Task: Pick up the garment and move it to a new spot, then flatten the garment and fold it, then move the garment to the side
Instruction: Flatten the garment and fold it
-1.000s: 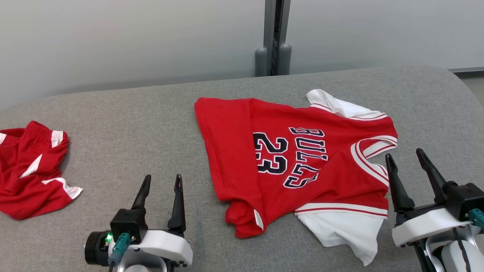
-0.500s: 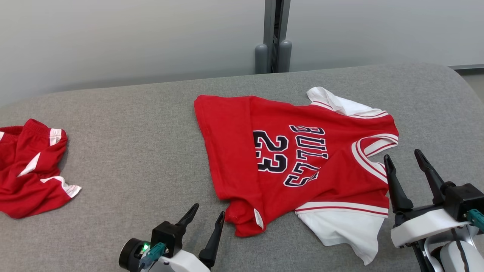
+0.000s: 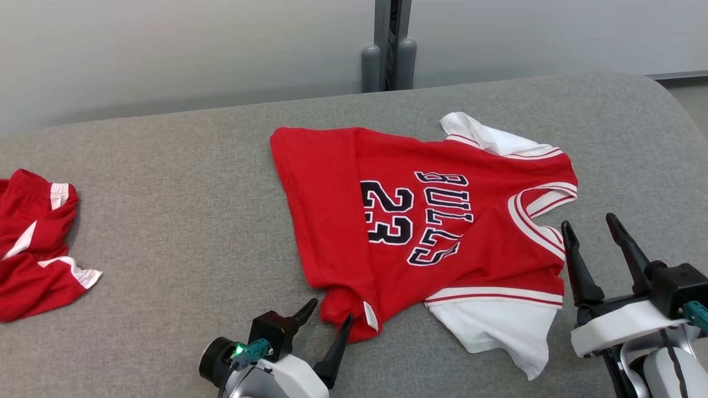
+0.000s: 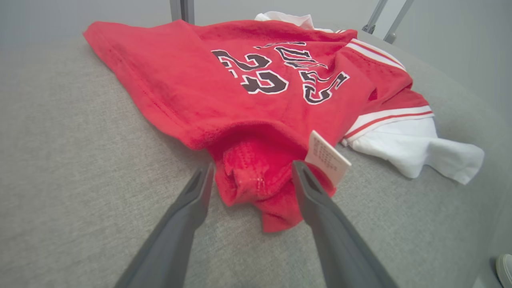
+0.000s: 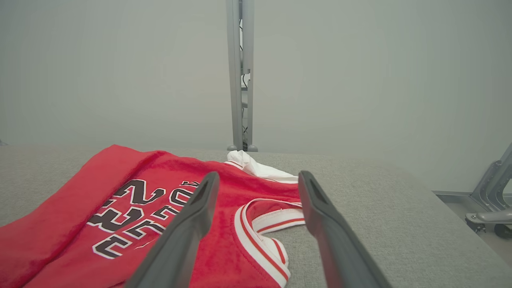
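Garment [image 3: 420, 221] is what we look at first: a red jersey with white sleeves that lies spread on the grey, cloth-covered table [image 3: 182, 182], a little to the robot's right of the middle. We read "BULLS" and "23" in dark letters, turned sideways, with the neckline toward the robot's right and the hem toward its left. The near hem corner is bunched and folded under, and a small white label [image 4: 328, 158] sticks out of it. One white sleeve [image 3: 498, 331] lies flat at the near edge, and the other is crumpled at the far edge. The left pincer [image 3: 331, 310] stands wide, low over the table, and in its wrist view we see its two dark fingers [image 4: 192, 200] on either side of that bunched corner; we cannot tell whether they touch the cloth. The right pincer [image 3: 588, 222] is also wide and holds nothing, its tips just beside the white-trimmed neckline. At the table's far left, well apart from the garment, lies a pair of red shorts [image 3: 33, 243] with white stripes. Behind the table a grey metal post [image 3: 387, 44] rises against a pale wall.
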### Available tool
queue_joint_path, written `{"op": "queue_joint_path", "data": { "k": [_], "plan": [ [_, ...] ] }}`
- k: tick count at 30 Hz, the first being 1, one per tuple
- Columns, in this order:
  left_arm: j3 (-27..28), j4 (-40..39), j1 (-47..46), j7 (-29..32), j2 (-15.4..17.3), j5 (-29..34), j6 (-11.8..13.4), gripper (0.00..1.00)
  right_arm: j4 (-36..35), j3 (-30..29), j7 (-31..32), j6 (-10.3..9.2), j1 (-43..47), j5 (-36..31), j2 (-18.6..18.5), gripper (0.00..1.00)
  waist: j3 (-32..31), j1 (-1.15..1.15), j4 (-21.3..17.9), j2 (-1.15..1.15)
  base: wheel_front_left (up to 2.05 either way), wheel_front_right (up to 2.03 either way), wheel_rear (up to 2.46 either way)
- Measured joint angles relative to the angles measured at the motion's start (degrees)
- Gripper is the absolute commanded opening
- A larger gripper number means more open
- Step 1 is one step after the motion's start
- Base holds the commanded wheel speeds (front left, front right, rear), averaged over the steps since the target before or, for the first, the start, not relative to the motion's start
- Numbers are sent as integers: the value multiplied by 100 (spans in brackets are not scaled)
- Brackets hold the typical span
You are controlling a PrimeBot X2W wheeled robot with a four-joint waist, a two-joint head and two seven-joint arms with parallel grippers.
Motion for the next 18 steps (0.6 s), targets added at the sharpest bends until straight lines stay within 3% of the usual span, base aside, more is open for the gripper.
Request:
{"op": "queue_joint_path", "data": {
  "k": [3,6,9,10,11,18],
  "plan": [
    [-19,77,-34,37,-30,-9,-23,98,-1,-15,0,0,-8,1,-3,100,38,0,-30,0,0,0,0],
    [-26,165,-71,5,-42,-10,-10,48,0,-26,0,0,-14,2,-4,100,63,0,-45,0,0,0,0],
    [-32,244,-116,-3,-58,-44,-4,45,5,-33,0,0,-24,3,-4,100,70,0,-46,0,0,0,0],
    [-33,279,-115,-2,-73,-87,-11,11,9,-35,0,0,-29,3,-5,100,70,0,-44,0,0,0,0],
    [-38,313,-115,-1,-83,-124,-26,0,11,-33,0,0,-33,3,-4,100,71,0,-42,0,0,0,0],
    [44,456,-137,-172,-114,-248,-10,0,23,-32,0,0,-36,7,-7,100,41,0,-4,0,0,0,0]
  ]
}}
